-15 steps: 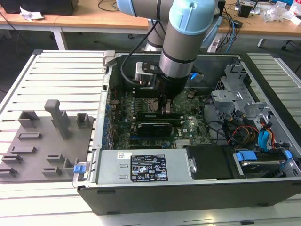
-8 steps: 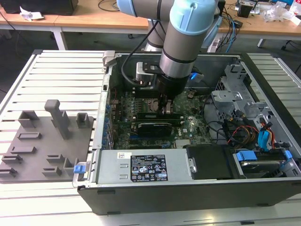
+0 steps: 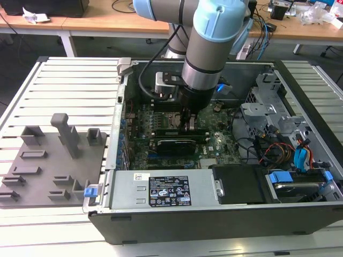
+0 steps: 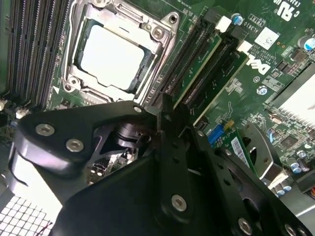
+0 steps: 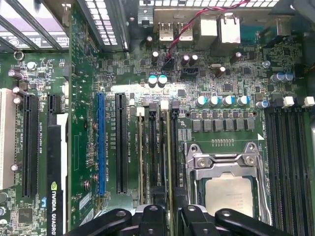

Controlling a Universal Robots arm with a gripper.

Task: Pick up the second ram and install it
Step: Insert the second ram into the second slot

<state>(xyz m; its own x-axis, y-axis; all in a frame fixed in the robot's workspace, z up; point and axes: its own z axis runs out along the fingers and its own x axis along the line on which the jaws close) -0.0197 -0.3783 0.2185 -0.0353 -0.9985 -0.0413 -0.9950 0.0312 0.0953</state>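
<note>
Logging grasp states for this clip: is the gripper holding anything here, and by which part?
Cannot be told. The gripper sits low over the memory slots beside the CPU socket; its fingertips hide any grip.

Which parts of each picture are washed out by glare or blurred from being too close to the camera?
Second wrist view: the square silver processor lid glares near-white, and the black gripper looms soft, close to the lens. First wrist view: the slotted metal rear panel blows out white. Exterior view: evenly lit, the shiny blue arm joint showing soft highlights.

Wooden desks (image 3: 107, 19) at back w/ cables, clutter; grey slatted worktable (image 3: 64, 85) in front; dark floor between.
</note>
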